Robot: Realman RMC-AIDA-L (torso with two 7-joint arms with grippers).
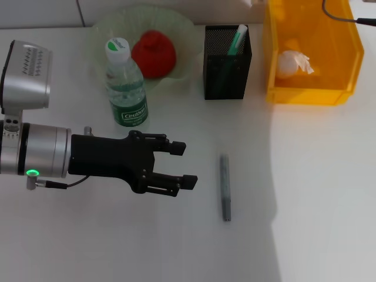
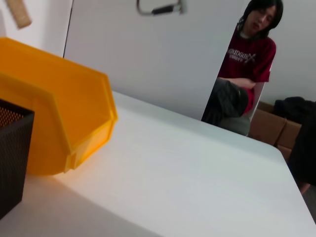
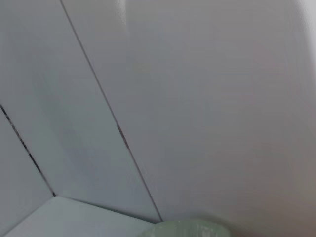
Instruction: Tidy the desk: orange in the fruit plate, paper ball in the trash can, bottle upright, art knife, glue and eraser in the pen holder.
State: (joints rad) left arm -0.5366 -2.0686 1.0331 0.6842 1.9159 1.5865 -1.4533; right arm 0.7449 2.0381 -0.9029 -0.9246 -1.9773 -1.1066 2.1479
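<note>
In the head view my left gripper (image 1: pixel 188 164) is open and empty above the table, left of a grey art knife (image 1: pixel 225 187) that lies flat. A clear bottle (image 1: pixel 124 84) with a green label stands upright behind the gripper. A red-orange fruit (image 1: pixel 154 54) sits in the pale green fruit plate (image 1: pixel 182 35). The black mesh pen holder (image 1: pixel 227 61) holds a green-and-white stick (image 1: pixel 238 40). A white paper ball (image 1: pixel 292 63) lies in the yellow bin (image 1: pixel 311 94). The eraser is not in view. The right gripper is out of view.
The left wrist view shows the yellow bin (image 2: pixel 59 113), a corner of the pen holder (image 2: pixel 12 158), the white table (image 2: pixel 197 182) and a seated person (image 2: pixel 244 74) beyond its far edge. The right wrist view shows wall panels and the plate's rim (image 3: pixel 190 229).
</note>
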